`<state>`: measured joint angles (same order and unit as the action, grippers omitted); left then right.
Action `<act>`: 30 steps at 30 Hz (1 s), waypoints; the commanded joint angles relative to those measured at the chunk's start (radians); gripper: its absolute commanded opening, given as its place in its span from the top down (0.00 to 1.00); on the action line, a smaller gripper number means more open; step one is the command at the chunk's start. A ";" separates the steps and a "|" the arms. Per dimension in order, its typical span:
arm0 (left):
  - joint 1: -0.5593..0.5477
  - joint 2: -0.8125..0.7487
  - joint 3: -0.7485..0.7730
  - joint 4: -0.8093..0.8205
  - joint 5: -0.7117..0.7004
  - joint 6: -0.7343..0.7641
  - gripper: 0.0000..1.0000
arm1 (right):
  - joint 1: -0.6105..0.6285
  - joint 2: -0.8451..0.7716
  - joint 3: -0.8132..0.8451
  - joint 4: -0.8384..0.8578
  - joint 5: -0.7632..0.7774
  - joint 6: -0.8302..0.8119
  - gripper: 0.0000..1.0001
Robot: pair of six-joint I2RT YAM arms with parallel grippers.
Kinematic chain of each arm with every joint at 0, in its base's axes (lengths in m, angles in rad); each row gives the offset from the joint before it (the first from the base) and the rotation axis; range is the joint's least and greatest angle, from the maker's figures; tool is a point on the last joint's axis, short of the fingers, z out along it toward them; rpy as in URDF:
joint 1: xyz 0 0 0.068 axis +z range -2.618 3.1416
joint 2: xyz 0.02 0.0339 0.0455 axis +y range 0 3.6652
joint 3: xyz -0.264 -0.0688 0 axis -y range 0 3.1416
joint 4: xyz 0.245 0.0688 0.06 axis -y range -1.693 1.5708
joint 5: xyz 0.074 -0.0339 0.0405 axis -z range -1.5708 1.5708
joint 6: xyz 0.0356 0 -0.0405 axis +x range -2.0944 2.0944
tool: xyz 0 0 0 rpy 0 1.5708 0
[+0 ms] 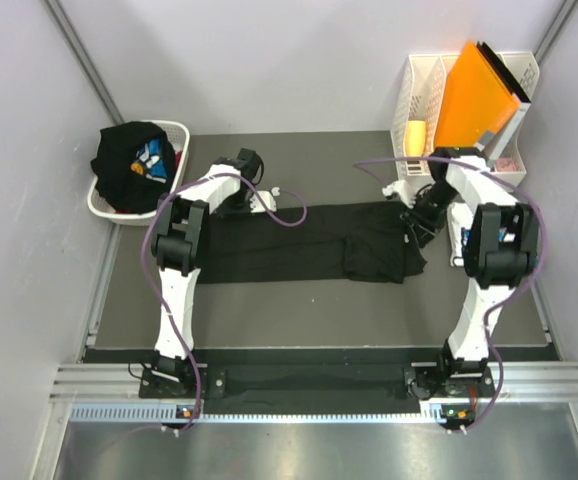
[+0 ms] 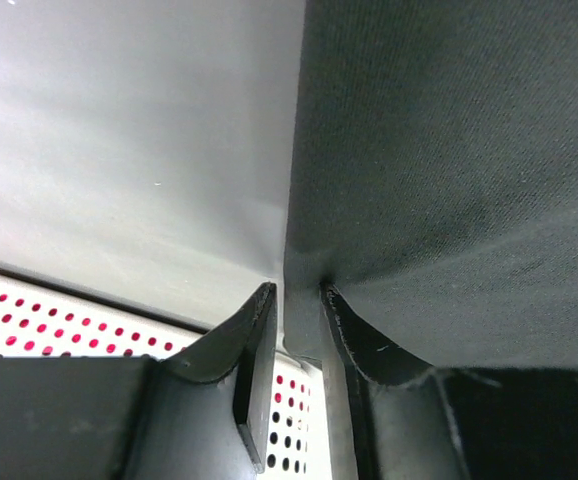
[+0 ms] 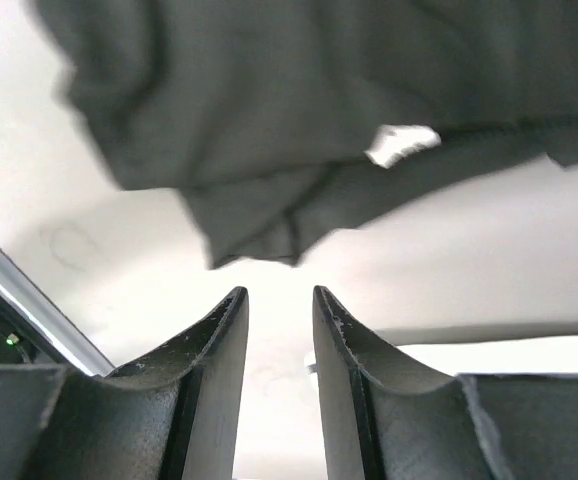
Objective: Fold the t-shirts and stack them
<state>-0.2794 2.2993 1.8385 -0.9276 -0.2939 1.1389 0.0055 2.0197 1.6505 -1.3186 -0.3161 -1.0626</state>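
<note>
Your left arm point(image 1: 174, 270) rises from its base at 7 o'clock, bends at the elbow and reaches to 11 o'clock, wrist turned down over the far left edge of the spread black t-shirt point(image 1: 289, 240). In its wrist view the left fingers point(image 2: 254, 335) stand slightly apart. The gap between them is narrow with nothing in it, and the shirt's hem lies right at the tip of the right-hand one.

Your right arm point(image 1: 494, 240) rises from 5 o'clock and folds back in toward 2 o'clock, its wrist low at the shirt's right end. The right fingers point(image 3: 224, 330) are apart and hold nothing. Blurred dark cloth sits just beyond their tips, not between them.

The black t-shirt lies flat across the middle of the dark desk point(image 1: 269, 310) as a long band running from 9 to 3 o'clock. Its right part is doubled over into a thicker patch point(image 1: 379, 255).

A second black tee with a blue and white print point(image 1: 134, 160) is heaped in the white laundry basket point(image 1: 104, 205) at 10 o'clock, off the desk's far left corner.

At 1 o'clock a white file rack point(image 1: 419, 80) holds an orange folder point(image 1: 474, 95) leaning to the right. Pale grey walls close in three sides, and purple cables loop along both arms.
</note>
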 commanded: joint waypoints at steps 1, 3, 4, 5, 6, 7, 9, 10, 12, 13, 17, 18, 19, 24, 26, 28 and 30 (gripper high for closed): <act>0.020 0.017 -0.022 0.072 0.067 -0.001 0.70 | 0.126 -0.186 -0.102 0.051 0.008 -0.074 0.67; 0.020 0.009 -0.021 0.069 0.068 -0.007 0.69 | 0.162 -0.208 -0.145 0.079 -0.012 -0.063 0.67; 0.020 0.008 -0.022 0.065 0.067 -0.007 0.69 | 0.198 -0.207 -0.156 0.085 -0.020 -0.057 0.67; 0.020 0.006 -0.024 0.065 0.064 -0.008 0.69 | 0.218 -0.205 -0.167 0.088 -0.026 -0.053 0.67; 0.020 0.002 -0.025 0.064 0.064 -0.007 0.69 | 0.237 -0.197 -0.190 0.094 -0.040 -0.048 0.67; 0.020 0.000 -0.025 0.064 0.064 -0.005 0.69 | 0.273 -0.194 -0.202 0.104 -0.041 -0.040 0.67; 0.020 -0.008 -0.025 0.064 0.064 -0.004 0.68 | 0.318 -0.185 -0.230 0.133 -0.044 -0.028 0.67; 0.020 -0.009 -0.025 0.064 0.064 -0.002 0.68 | 0.329 -0.184 -0.238 0.148 -0.044 -0.020 0.68; 0.022 -0.018 -0.022 0.062 0.067 -0.004 0.67 | 0.347 -0.170 -0.248 0.179 -0.047 -0.005 0.68; 0.023 -0.023 -0.022 0.064 0.068 -0.002 0.66 | 0.352 -0.165 -0.250 0.185 -0.044 0.000 0.68; 0.026 -0.038 -0.025 0.062 0.068 -0.005 0.65 | 0.358 -0.157 -0.248 0.209 -0.034 0.013 0.69; 0.028 -0.043 -0.025 0.062 0.068 -0.007 0.64 | 0.360 -0.156 -0.248 0.210 -0.037 0.015 0.69; 0.031 -0.043 -0.030 0.062 0.068 -0.004 0.62 | 0.363 -0.156 -0.247 0.206 -0.037 0.015 0.69; 0.039 -0.051 -0.041 0.075 0.061 -0.004 0.07 | 0.390 -0.154 -0.276 0.205 -0.041 0.018 0.69; 0.042 -0.054 -0.038 0.078 0.059 -0.007 0.07 | 0.401 -0.157 -0.288 0.217 -0.043 0.024 0.71; 0.045 -0.058 -0.038 0.084 0.059 -0.011 0.06 | 0.415 -0.170 -0.313 0.229 -0.043 0.033 0.71; 0.046 -0.063 -0.035 0.082 0.056 -0.011 0.06 | 0.428 -0.179 -0.337 0.243 -0.038 0.044 0.71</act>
<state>-0.2436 2.2612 1.8252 -0.8310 -0.2695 1.1458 0.3992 1.8641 1.3460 -1.1091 -0.3336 -1.0374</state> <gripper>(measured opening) 0.934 0.288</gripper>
